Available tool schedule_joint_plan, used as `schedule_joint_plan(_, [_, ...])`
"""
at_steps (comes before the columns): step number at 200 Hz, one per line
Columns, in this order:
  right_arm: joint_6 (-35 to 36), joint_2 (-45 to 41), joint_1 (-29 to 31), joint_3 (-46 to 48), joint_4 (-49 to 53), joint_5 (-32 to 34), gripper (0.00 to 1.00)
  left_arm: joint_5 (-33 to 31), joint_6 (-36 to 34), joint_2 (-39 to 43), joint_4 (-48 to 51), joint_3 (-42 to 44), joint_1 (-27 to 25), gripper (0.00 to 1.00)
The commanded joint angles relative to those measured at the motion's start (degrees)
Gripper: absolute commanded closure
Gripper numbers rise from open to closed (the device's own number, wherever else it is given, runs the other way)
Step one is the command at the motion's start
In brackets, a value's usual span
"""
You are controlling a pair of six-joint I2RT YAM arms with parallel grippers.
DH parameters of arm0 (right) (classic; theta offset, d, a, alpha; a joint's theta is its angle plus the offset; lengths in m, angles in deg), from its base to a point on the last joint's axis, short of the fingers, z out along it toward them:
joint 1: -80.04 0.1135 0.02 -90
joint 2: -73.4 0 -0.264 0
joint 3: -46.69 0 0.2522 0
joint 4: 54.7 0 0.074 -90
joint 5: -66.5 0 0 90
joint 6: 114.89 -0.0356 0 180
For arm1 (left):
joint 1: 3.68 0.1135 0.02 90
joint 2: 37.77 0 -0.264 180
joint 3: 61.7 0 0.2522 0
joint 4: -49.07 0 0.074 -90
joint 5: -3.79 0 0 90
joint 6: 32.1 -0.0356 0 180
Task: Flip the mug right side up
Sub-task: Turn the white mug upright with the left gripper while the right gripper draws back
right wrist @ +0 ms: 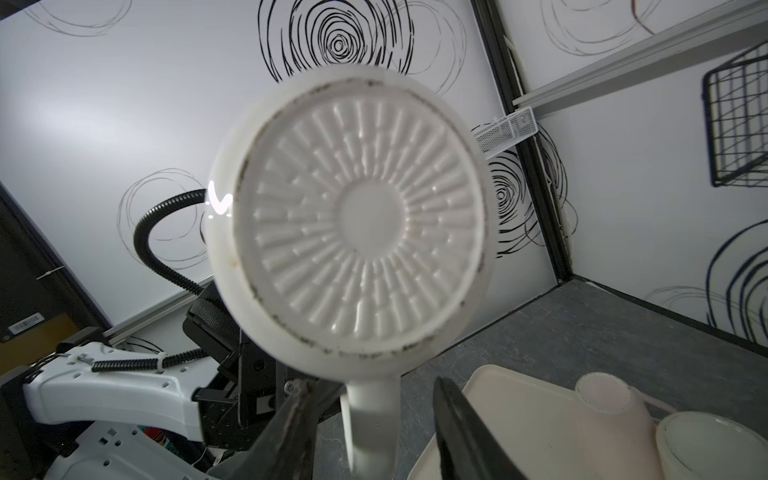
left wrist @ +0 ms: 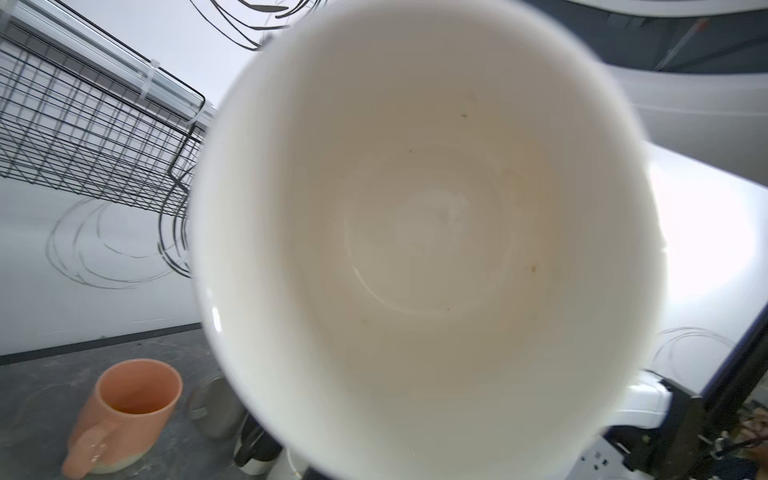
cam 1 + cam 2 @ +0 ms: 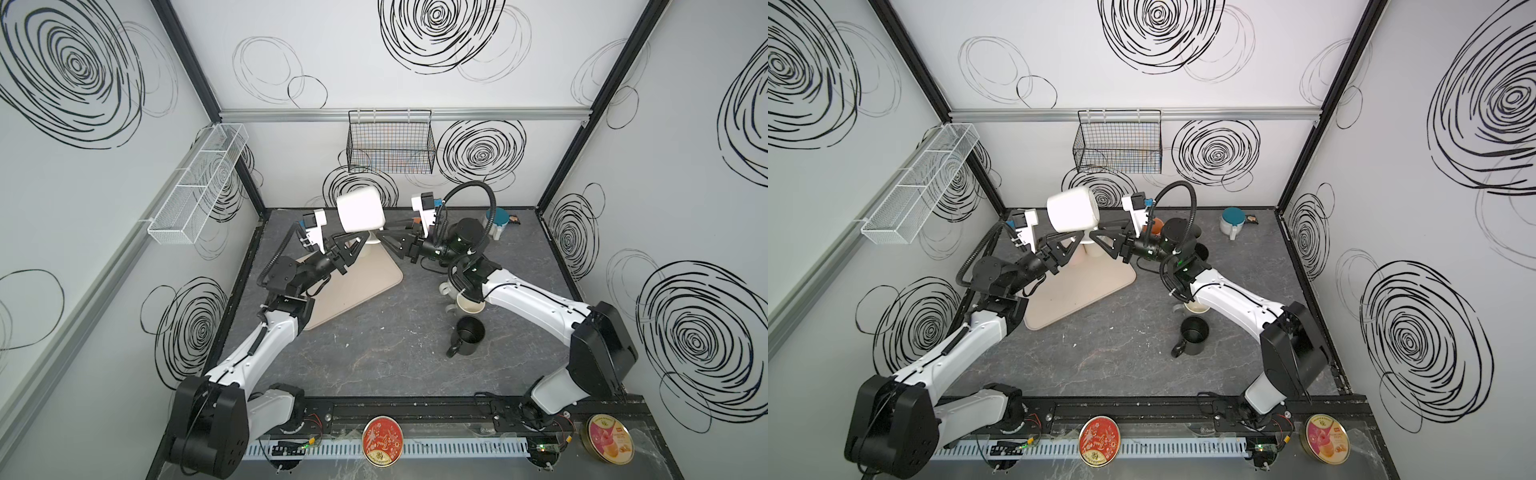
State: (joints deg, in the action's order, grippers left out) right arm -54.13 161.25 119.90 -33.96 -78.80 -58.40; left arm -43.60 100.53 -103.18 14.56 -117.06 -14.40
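The white mug (image 3: 359, 210) (image 3: 1073, 209) hangs in the air on its side above the back of the beige tray (image 3: 365, 291). Its empty inside (image 2: 415, 228) faces the left wrist camera and its ribbed base (image 1: 361, 220) faces the right wrist camera. The handle (image 1: 372, 419) points down. My left gripper (image 3: 365, 242) (image 3: 1080, 240) reaches under the mug from the left and is shut on it; its jaws are hidden in the left wrist view. My right gripper (image 1: 372, 395) (image 3: 384, 240) is open, one finger on each side of the handle with a gap on both sides.
On the tray stand a pink mug (image 1: 611, 411) and a white one (image 1: 706, 444). A black mug (image 3: 469, 334), a cream mug (image 3: 469, 306), a teal-topped mug (image 3: 498, 222) and an orange mug (image 2: 129, 399) stand on the table. A wire basket (image 3: 390, 143) hangs on the back wall.
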Motion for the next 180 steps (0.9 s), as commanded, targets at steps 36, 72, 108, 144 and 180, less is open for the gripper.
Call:
schedule_joint_plan(36, [10.3, -10.1, -4.0, 5.9, 14.9, 9.5, 0.47, -5.7, -33.1, -1.1, 37.8, -15.2, -1.4, 1.00])
schedule_joint_plan(72, [10.2, -14.9, -7.6, 11.1, 17.7, 14.0, 0.47, -12.5, -43.9, -7.4, 50.4, -22.0, -6.2, 1.00])
schedule_joint_plan(108, [9.5, -18.4, -11.8, 14.1, 20.8, 17.2, 0.47, -18.7, -50.9, -16.4, 56.7, -28.3, -11.9, 1.00])
schedule_joint_plan(144, [7.2, -21.4, -17.0, 17.4, 20.6, 15.7, 0.48, -24.6, -54.6, -25.7, 59.5, -33.9, -16.0, 1.00])
schedule_joint_plan(180, [6.5, -22.8, -20.6, 19.9, 20.5, 14.7, 0.48, -33.3, -61.6, -36.6, 69.0, -45.2, -20.9, 1.00])
